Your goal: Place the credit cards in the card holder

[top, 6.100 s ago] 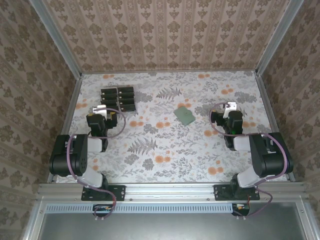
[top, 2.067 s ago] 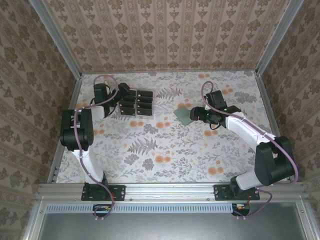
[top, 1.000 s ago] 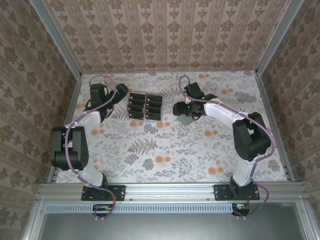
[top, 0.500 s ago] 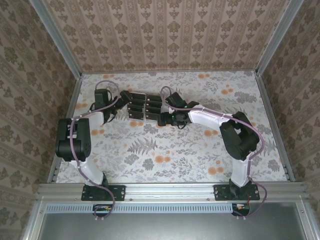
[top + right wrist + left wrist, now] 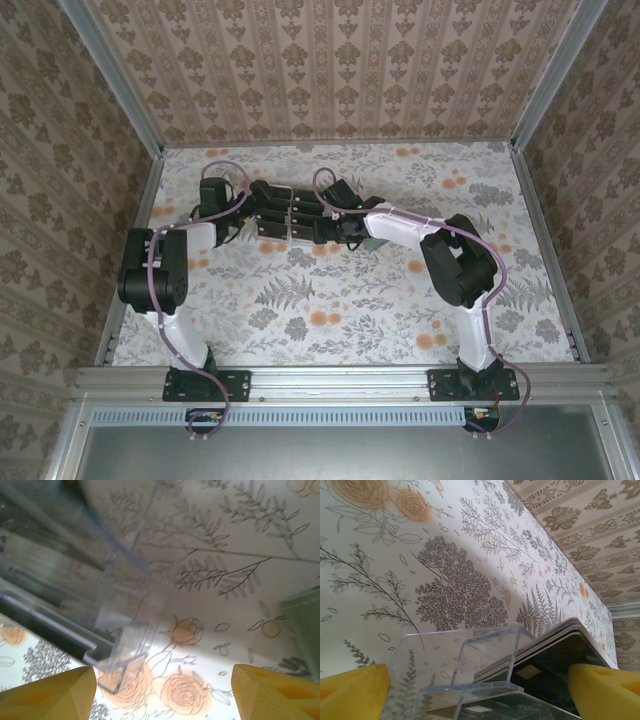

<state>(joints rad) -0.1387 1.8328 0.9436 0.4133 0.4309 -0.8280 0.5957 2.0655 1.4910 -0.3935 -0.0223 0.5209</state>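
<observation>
The credit cards (image 5: 285, 215) are dark cards standing in a clear plastic rack (image 5: 470, 660) at the back middle of the table. In the left wrist view their stacked edges and one chip (image 5: 555, 662) show. My left gripper (image 5: 252, 196) is at the rack's left end, open, and its yellow fingers (image 5: 355, 690) straddle the clear end wall. My right gripper (image 5: 322, 228) is at the rack's right near corner, open, with the rack corner (image 5: 120, 655) just ahead of its fingers (image 5: 272, 692). The card holder (image 5: 306, 625) is a grey-green edge at the right of the right wrist view, mostly under the right arm.
The floral tablecloth (image 5: 330, 300) covers the table, and wallpapered walls (image 5: 330, 70) close it in at the back and sides. A metal rail (image 5: 340, 380) runs along the near edge by the arm bases.
The right arm has swung left, from right of the card holder to the rack's right near corner. The left gripper has shifted slightly right against the rack's left end. The rack has moved right, toward the middle.
</observation>
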